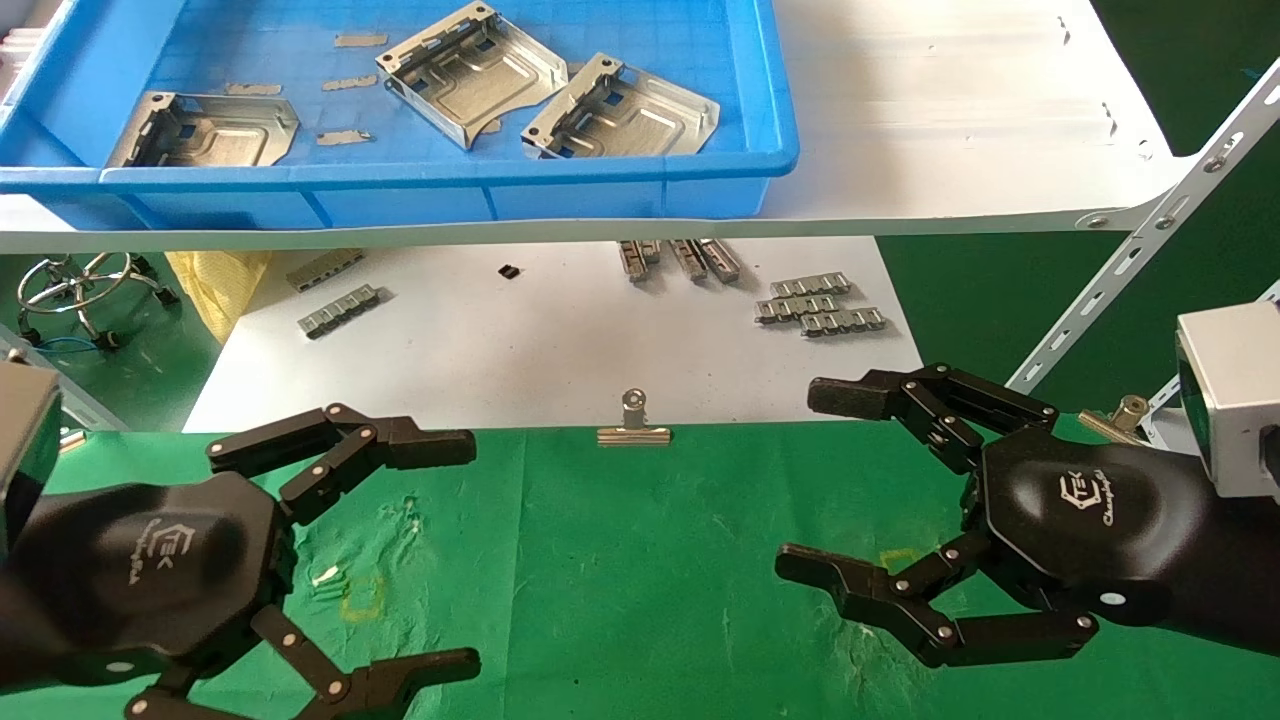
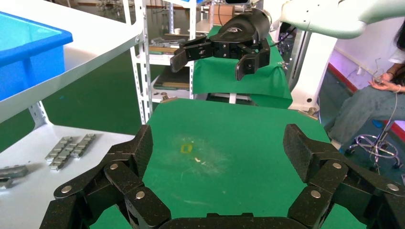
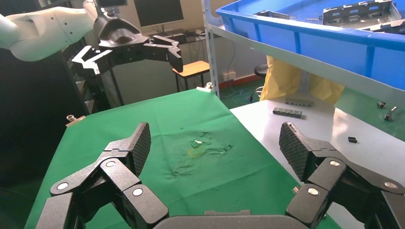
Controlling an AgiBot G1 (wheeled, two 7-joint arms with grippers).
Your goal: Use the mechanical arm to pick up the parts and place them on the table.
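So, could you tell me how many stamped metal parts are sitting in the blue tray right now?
3, all in the blue tray: one part at its left end, one near the middle, and one just right of that. None seem hidden, though the tray's far end is out of view.

The table (image 1: 640, 560) has a bright green cloth with pale scuffed spots. The tray (image 1: 480, 180) is blue. The parts (image 1: 470, 72) are silver, and both hands are glossy black with a white logo.

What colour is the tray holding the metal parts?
Bright blue tray; the silver parts lie inside. Clearest in the head view.
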